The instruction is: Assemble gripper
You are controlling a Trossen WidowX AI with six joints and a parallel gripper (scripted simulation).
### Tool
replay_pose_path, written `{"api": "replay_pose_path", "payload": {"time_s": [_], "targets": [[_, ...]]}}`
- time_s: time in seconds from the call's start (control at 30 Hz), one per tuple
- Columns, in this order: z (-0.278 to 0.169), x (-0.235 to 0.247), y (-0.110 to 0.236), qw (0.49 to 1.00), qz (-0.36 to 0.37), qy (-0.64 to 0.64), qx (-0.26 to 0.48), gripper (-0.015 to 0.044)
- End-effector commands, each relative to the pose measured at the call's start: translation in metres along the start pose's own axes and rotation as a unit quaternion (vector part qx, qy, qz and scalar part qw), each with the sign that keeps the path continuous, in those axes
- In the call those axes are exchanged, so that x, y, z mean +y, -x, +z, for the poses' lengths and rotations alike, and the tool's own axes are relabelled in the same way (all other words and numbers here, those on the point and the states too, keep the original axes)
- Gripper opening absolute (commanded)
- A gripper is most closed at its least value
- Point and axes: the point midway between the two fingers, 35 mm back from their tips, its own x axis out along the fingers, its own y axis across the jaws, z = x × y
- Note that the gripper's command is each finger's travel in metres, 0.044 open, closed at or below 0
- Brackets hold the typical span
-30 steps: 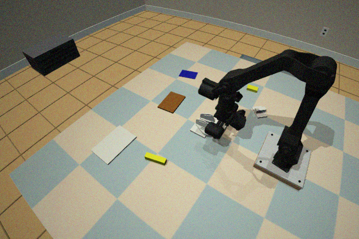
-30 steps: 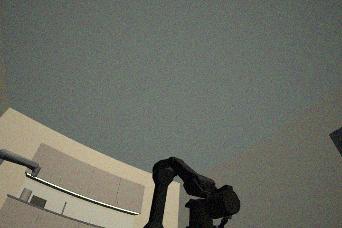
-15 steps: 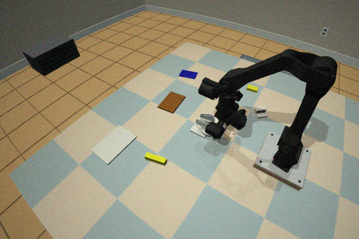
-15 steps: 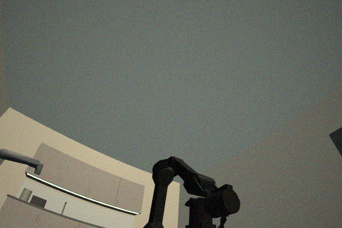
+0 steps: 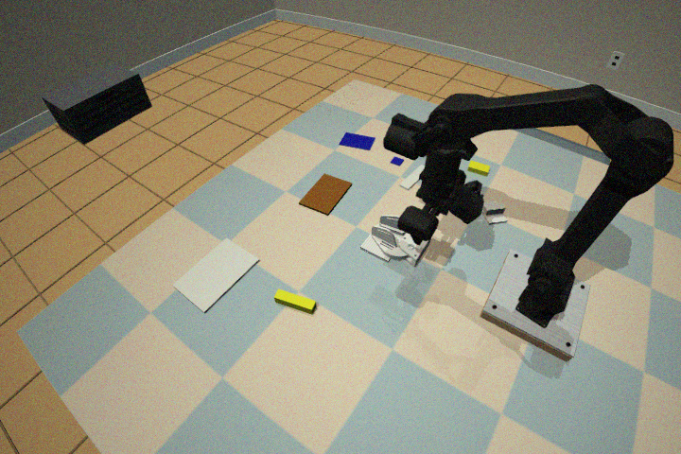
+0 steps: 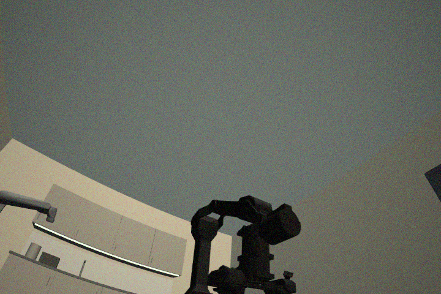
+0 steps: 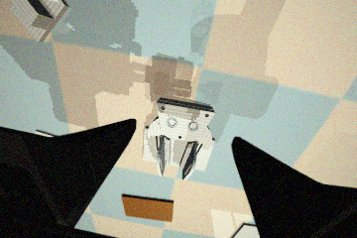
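The white housing plate [image 7: 181, 133] [image 5: 410, 259] lies over the inner ends of the two jaws. Two round stub ends show through its holes in the wrist view. The left jaw [image 7: 163, 155] and right jaw [image 7: 188, 160] stick out from under it, side by side and apart. The gripper base [image 7: 204, 158] [image 5: 371, 248] is under them, mostly covered. Pins and gear teeth are hidden, and I cannot tell whether the plate is fully level. My gripper [image 7: 184, 132] [image 5: 442, 230] is open and empty above the assembly, one finger to each side, touching nothing that I can see.
A small white bracket-like part [image 5: 496, 216] [image 7: 42, 17] lies near the arm's base. A brown board [image 5: 325, 193] [image 7: 148, 208], a white board [image 5: 216, 274], yellow blocks [image 5: 294, 301] [image 5: 479, 167] and blue pieces [image 5: 357, 141] [image 5: 397, 161] lie around on the checkered mat [image 5: 309, 391].
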Motion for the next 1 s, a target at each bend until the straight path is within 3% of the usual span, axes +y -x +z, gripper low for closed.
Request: {"api": "replay_pose_path", "payload": {"time_s": [0.0,0.13,0.97], "targets": [[0.030,-0.002,0.028,1.000,0.000,0.000,0.003,0.0440],[0.057,-0.004,0.045,1.000,0.000,0.000,-0.001,0.0440],[0.057,-0.004,0.045,1.000,0.000,0.000,-0.001,0.0440]]}}
